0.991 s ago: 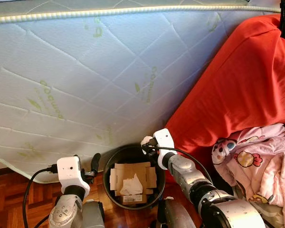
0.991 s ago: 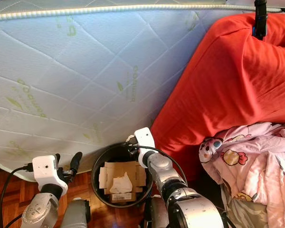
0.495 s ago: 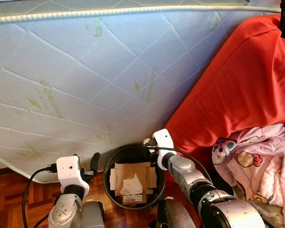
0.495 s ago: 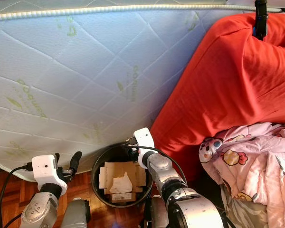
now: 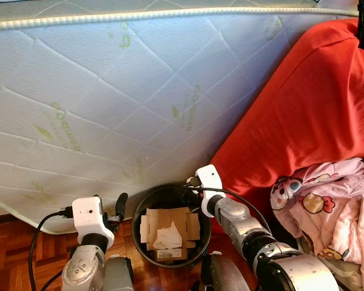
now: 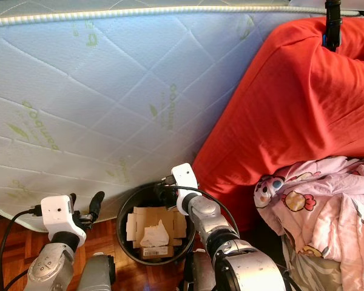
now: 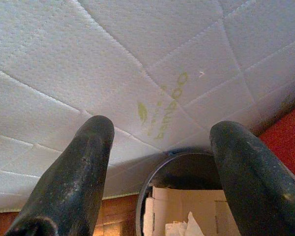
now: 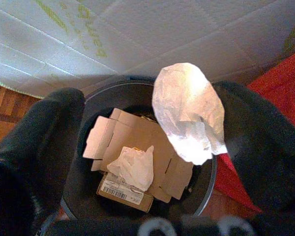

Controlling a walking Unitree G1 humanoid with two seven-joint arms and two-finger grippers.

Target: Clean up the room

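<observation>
A black round bin [image 5: 135, 225] stands on the wood floor against the mattress, holding flattened cardboard [image 5: 170, 219] and a white tissue [image 5: 168, 237]. My right gripper [image 5: 188, 183] hovers over the bin's far rim. In the right wrist view its fingers [image 8: 44, 128] are spread wide, and a crumpled white paper wad [image 8: 187, 110] sits between them, lying against one finger above the bin [image 8: 209, 183]. My left gripper [image 5: 118, 207] is left of the bin, low by the mattress. It is open and empty [image 7: 161, 125].
A white quilted mattress [image 5: 139, 91] leans upright behind the bin. A red cover [image 5: 309, 109] drapes down on the right, with a pink cartoon-print blanket [image 5: 327, 200] below it. Wood floor [image 5: 12, 254] shows at the lower left, crossed by a black cable [image 5: 39, 233].
My right wrist has stayed in place over the bin's rim. The white bit seen at its tips a second ago is less visible in the eye views. My left arm has barely moved.
</observation>
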